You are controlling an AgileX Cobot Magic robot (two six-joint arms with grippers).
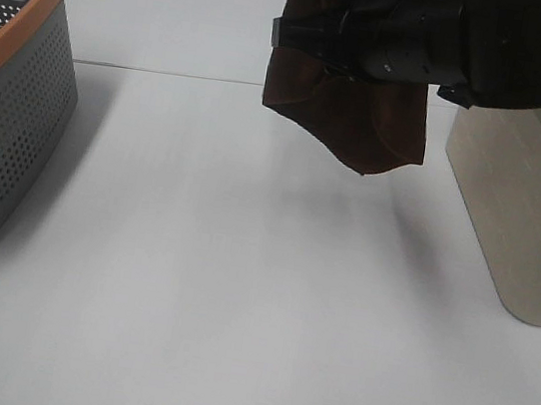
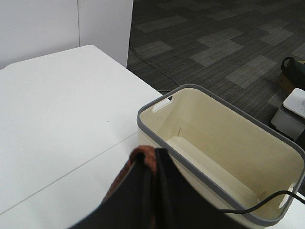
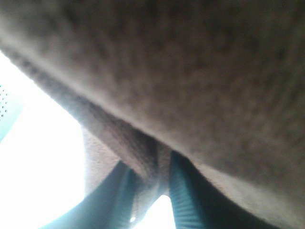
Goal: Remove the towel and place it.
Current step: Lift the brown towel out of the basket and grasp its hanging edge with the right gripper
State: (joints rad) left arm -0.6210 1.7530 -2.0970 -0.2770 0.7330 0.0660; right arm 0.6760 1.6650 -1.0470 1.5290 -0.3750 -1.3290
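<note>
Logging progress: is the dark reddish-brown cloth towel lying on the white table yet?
No, the dark reddish-brown cloth towel hangs in the air, its lowest corner clear of the white table.

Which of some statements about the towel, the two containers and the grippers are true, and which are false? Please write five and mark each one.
1. The left gripper pinches the towel. True.
2. The towel lies spread flat on the table. False: it hangs bunched in the air, above the table.
3. The beige bin is empty. True, as far as the left wrist view shows.
4. The grey basket has a blue rim. False: its rim is orange.
5. The right gripper is open and holds nothing. False: its fingers are closed on a fold of the towel.
</note>
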